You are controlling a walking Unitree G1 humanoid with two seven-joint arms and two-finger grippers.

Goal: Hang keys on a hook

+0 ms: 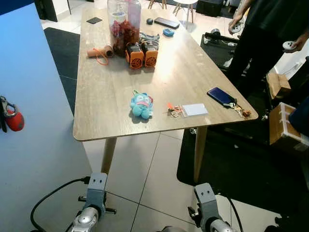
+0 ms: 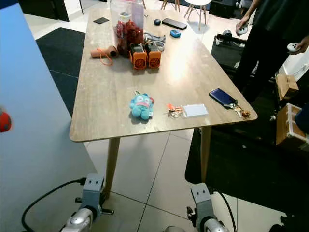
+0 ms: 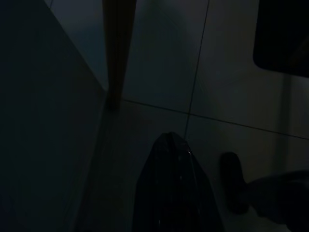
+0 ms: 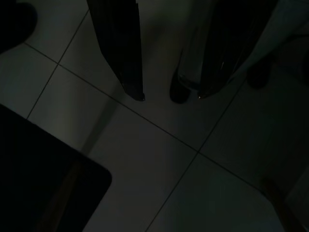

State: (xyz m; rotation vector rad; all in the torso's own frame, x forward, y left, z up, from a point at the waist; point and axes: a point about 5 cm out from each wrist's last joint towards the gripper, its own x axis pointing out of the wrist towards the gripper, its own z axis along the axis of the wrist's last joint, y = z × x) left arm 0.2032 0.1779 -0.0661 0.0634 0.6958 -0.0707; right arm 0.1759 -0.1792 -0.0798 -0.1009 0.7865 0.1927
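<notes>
1. I see a long wooden desk point(image 1: 111, 96) standing on a tiled floor point(image 1: 154, 179), with a pale blue wall panel point(image 1: 34, 145) along my left side.
2. The keys point(image 1: 175, 110) lie on the desk near its front edge, with an orange tag on them, touching a white card point(image 1: 195, 109) on their right and just beside a blue plush toy point(image 1: 141, 105) on their left.
3. A second bunch of keys point(image 1: 240, 110) sits at the desk's front right corner, next to a dark phone point(image 1: 221, 95).
4. A red and black thing point(image 1: 12, 118) hangs on the blue panel at my left (I cannot tell whether a hook holds it).
5. Further back on the desk stand a clear jar point(image 1: 124, 24) with red contents and two orange and black blocks point(image 1: 142, 54).
6. My left hand point(image 3: 171, 188) hangs low over the floor near a desk leg point(image 3: 118, 48); its fingers look pressed together in the dark wrist view.
7. My right hand point(image 4: 171, 94) also hangs idle over the tiles, fingers spread apart and holding nothing.
8. A person in dark clothes point(image 1: 260, 38) stands at the desk's far right, something round in each hand.
</notes>
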